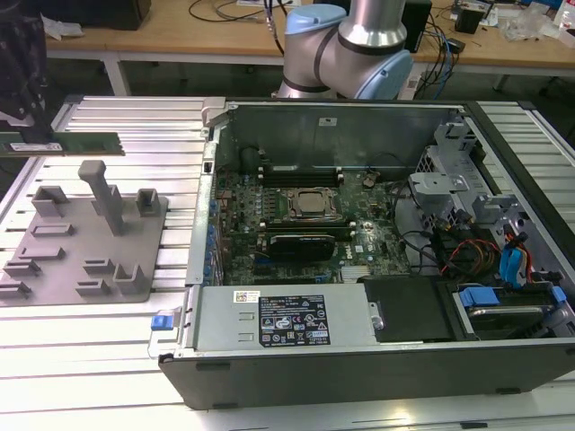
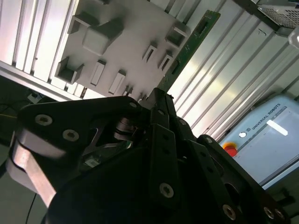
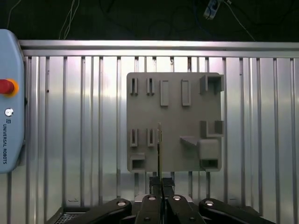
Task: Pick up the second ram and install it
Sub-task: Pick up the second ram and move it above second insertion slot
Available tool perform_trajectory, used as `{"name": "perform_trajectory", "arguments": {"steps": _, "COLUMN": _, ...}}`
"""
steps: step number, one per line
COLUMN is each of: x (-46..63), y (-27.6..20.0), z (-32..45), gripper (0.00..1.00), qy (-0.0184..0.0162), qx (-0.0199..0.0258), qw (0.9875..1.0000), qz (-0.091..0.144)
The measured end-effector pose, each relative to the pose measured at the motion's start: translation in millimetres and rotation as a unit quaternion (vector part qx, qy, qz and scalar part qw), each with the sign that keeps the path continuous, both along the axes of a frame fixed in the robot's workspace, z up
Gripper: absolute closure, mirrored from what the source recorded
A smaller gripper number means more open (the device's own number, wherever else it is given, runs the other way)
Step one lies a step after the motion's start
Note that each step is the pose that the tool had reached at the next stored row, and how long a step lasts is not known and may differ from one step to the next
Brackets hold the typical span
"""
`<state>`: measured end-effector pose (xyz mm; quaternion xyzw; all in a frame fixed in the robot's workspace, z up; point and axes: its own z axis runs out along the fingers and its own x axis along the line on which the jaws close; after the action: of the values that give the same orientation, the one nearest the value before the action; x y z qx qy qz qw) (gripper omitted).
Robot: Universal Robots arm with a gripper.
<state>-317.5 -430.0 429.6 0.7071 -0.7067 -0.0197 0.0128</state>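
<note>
Fingers of the gripper are clenched on the second ram, pinching its flat faces near the middle. In the first wrist view the stick appears edge-on, running straight out from the closed tips. That grasp probably leaves the long edges free for a slot and stops the thin board from twisting.

In the exterior view the second ram hangs level from the gripper. It is lifted clear at about twelve o'clock of the grey fixture plate. The open computer case lies at three o'clock of that plate, so the stick is well apart from the board it is meant for. In the second wrist view the green stick reaches out past the plate's edge and touches none of its holders.

By count there is one stick in the grasp and one fixture plate. In the first wrist view the plate carries four small slotted holders in two pairs. There is also one case with one processor socket, and one pendant with a red button beside the plate.
</note>
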Motion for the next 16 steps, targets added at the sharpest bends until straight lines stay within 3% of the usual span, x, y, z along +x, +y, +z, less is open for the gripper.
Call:
{"name": "perform_trajectory", "arguments": {"steps": 6, "x": 22.6, "y": 0.0, "z": 0.0, "gripper": 0.91, "qy": 0.0000, "qx": 0.0000, "qw": 1.0000, "qz": 0.000}}
{"name": "perform_trajectory", "arguments": {"steps": 10, "x": 32.1, "y": 0.0, "z": 0.1, "gripper": 0.91, "qy": 0.0001, "qx": -0.0001, "qw": 1.0000, "qz": 0.000}}
{"name": "perform_trajectory", "arguments": {"steps": 16, "x": 57.5, "y": 0.0, "z": 0.0, "gripper": 0.91, "qy": 0.0000, "qx": 0.0000, "qw": 1.0000, "qz": 0.000}}
